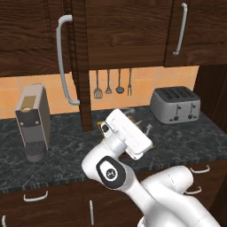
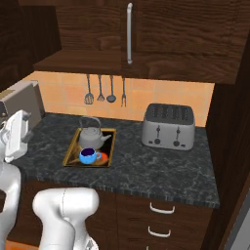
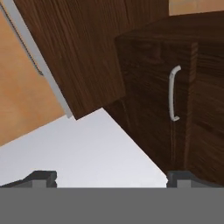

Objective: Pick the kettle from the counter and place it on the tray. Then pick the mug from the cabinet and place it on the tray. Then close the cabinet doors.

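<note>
Kettle (image 2: 93,135) spout points toward toaster (image 2: 168,126).

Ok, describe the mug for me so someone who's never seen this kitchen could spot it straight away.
Find the dark counter under the wall cabinets, with the silver toaster on it. Left of the toaster lies a gold-rimmed tray, and the mug stands on its near end. It is small, round and bright blue, while the kettle behind it on the tray is larger and grey.

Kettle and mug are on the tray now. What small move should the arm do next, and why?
Probably push the open cabinet door shut. The kettle and mug already sit on the tray, yet that door stands edge-on over the counter, and the hand view faces it.
</note>
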{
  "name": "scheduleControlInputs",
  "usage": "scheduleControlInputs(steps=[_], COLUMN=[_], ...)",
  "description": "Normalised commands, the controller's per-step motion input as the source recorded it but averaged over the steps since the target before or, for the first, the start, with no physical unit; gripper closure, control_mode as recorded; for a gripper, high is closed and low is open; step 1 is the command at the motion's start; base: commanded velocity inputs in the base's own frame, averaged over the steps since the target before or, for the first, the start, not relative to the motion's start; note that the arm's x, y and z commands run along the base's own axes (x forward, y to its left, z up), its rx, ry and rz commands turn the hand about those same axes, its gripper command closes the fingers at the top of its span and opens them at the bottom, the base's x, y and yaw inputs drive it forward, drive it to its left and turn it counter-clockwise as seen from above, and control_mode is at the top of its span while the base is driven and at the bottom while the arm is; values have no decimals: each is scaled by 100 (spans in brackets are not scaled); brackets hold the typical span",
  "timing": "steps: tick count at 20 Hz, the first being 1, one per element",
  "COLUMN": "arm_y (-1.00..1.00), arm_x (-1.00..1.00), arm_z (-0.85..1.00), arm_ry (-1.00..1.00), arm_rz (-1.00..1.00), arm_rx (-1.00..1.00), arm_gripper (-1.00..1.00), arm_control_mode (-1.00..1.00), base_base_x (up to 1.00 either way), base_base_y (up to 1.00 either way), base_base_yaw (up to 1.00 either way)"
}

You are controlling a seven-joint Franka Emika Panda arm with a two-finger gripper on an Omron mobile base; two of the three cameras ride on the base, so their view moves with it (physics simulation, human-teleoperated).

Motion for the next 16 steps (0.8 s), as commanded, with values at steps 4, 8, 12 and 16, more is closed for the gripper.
scheduleControlInputs(steps=[4, 8, 12, 16], arm_y=[62, 52, 51, 69], arm_x=[-4, 4, 6, 11], arm_z=[0, -1, 0, 0], arm_ry=[4, 14, 18, 24], arm_rz=[-4, 0, -4, -12], arm_rx=[-1, -3, -1, -6], arm_gripper=[-100, -100, -100, -100], arm_control_mode=[-100, -100, -100, -100], base_base_x=[0, 0, 0, 0], base_base_y=[0, 0, 0, 0], base_base_yaw=[0, 0, 0, 0])
